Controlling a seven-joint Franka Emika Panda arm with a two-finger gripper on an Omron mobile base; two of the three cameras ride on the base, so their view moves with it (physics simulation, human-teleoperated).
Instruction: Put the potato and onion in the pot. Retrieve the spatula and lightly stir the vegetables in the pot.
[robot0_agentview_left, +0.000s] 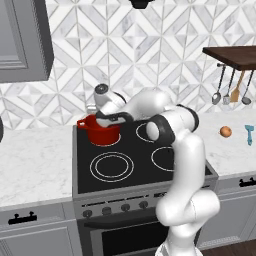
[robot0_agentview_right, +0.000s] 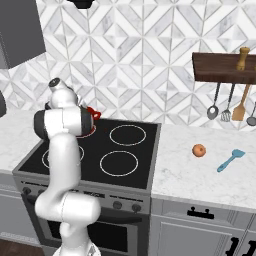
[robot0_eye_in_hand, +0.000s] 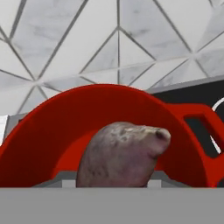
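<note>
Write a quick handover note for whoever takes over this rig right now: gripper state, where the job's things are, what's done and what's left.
Gripper: over the pot on the stove's back left burner, jaws closed on the potato, held over the pot's opening.
Onion: on the counter right of the stove.
Spatula: lying on the same counter, right of the onion.
Done: potato picked up and carried to the pot.
Left: release the potato into the pot, fetch the onion and put it in, then take the spatula and lightly stir.

Arm (robot0_agentview_left: 180, 150) bent forward-left, elbow raised, wrist turned down; gripper (robot0_agentview_left: 102, 119) low, jaws clamped on load.
</note>
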